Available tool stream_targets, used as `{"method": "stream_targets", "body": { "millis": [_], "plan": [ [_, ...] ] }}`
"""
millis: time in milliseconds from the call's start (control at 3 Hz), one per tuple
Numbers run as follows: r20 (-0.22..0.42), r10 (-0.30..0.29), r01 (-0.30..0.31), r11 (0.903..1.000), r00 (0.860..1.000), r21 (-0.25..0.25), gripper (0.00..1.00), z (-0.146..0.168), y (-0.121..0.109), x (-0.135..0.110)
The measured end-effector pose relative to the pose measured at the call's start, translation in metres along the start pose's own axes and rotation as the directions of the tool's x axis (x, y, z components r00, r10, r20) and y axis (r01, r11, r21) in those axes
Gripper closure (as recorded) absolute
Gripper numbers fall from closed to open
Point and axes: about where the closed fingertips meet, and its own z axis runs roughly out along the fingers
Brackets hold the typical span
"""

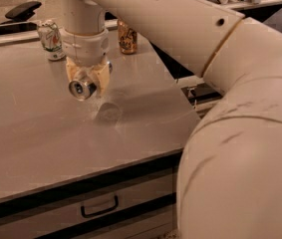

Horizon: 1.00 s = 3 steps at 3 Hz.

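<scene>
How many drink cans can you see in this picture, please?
3. A silver can is held sideways in the gripper above the table; a white can stands at its far left; a brown can stands at the far edge. The arm may hide others.

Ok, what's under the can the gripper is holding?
Only bare table shows beneath the can, held in the gripper above it. The table strip behind the gripper is hidden.
</scene>
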Motion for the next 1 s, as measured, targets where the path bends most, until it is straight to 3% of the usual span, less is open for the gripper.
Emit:
{"method": "stream_targets", "body": {
  "millis": [667,1000],
  "plan": [
    [-0.017,-0.011,0.011,0.9986,1.0,-0.052,1.0,0.02,-0.006,-0.018],
    [-0.024,-0.006,0.004,0.9981,1.0,-0.061,0.85,0.025,-0.004,-0.023]
  ]
}}
